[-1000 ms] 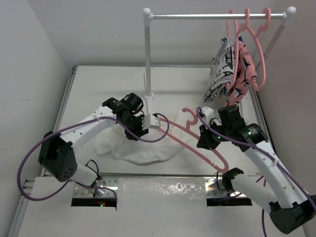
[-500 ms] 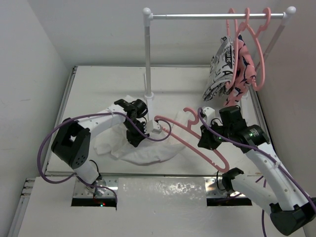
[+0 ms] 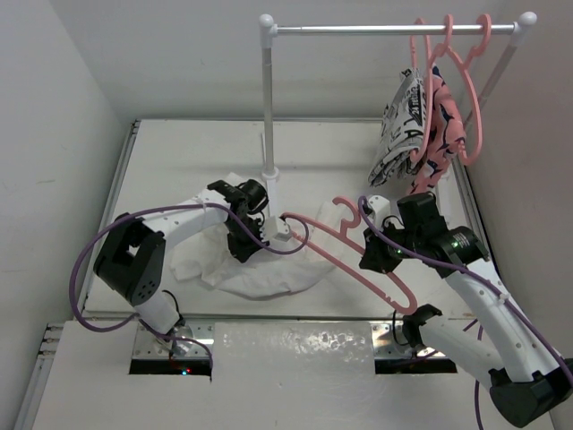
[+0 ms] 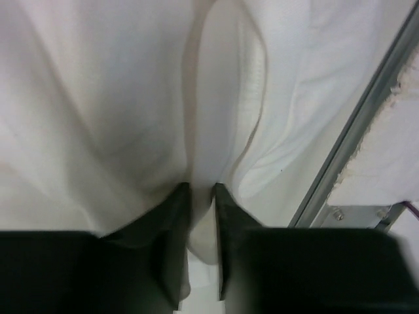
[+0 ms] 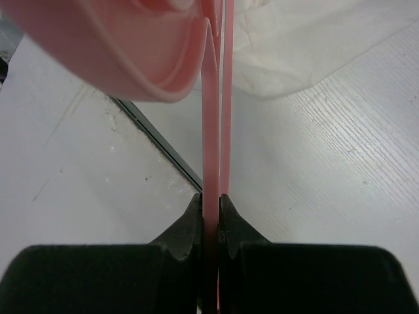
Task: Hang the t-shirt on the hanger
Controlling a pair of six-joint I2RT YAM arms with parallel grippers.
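Observation:
The white t-shirt [image 3: 260, 273] lies crumpled on the table; its red graphic is hidden. My left gripper [image 3: 243, 249] is down on it, shut on a fold of the cloth [image 4: 203, 216]. The pink hanger [image 3: 354, 255] is held low over the table, its left end above the shirt's right edge, its hook pointing back. My right gripper [image 3: 369, 258] is shut on the hanger's bar [image 5: 211, 183]. In the right wrist view the shirt [image 5: 308, 46] lies beyond the bar.
A clothes rail [image 3: 394, 30] stands at the back, its post [image 3: 268, 107] just behind my left gripper. Several pink hangers [image 3: 466, 81] hang at its right end with a black-and-white garment [image 3: 398, 125] and a pink-and-navy one [image 3: 440, 143]. Walls close both sides.
My left gripper dropped from near the post's base down onto the shirt and closed on a fold just now. Since half a second ago nothing else has visibly moved. The right arm stayed put.

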